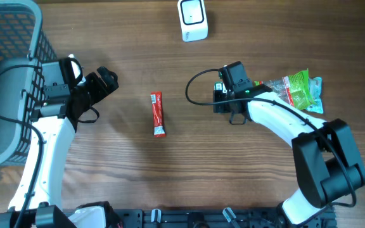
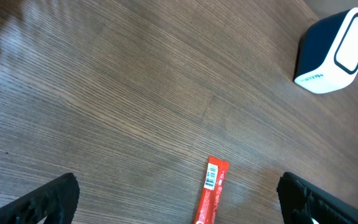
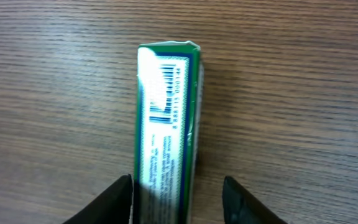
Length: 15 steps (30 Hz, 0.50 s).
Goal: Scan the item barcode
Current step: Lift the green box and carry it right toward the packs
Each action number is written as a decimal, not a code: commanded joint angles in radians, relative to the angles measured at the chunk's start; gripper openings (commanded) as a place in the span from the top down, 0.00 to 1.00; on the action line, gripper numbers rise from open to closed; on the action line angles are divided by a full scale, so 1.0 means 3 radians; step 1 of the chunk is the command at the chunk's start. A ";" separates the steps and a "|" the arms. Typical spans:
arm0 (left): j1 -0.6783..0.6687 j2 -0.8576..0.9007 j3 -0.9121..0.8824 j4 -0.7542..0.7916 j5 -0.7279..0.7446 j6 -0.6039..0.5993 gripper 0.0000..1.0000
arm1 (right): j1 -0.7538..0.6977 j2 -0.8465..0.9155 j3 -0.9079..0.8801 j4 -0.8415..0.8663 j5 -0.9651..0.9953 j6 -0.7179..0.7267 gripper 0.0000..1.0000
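A green box (image 3: 166,124) lies flat on the wood table with its barcode (image 3: 169,93) facing up. My right gripper (image 3: 178,186) straddles its near end, open: the left finger touches the box's side, while a gap separates the right finger from it. From overhead the right gripper (image 1: 220,101) covers the box. A red stick packet (image 1: 158,114) lies mid-table, its small barcode showing in the left wrist view (image 2: 211,193). My left gripper (image 2: 178,193) hovers wide open to the left of it, holding nothing. The white scanner (image 1: 193,20) stands at the table's far edge.
A grey mesh basket (image 1: 33,38) fills the left side beside my left arm. A green snack bag (image 1: 300,90) lies right of my right gripper. The scanner (image 2: 334,53) sits beyond the red packet in the left wrist view.
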 commanded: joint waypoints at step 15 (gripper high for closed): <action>0.0010 0.0020 -0.0003 0.0008 0.0014 0.0029 0.00 | 0.0006 -0.0037 -0.0038 -0.0034 0.0814 -0.0431 0.55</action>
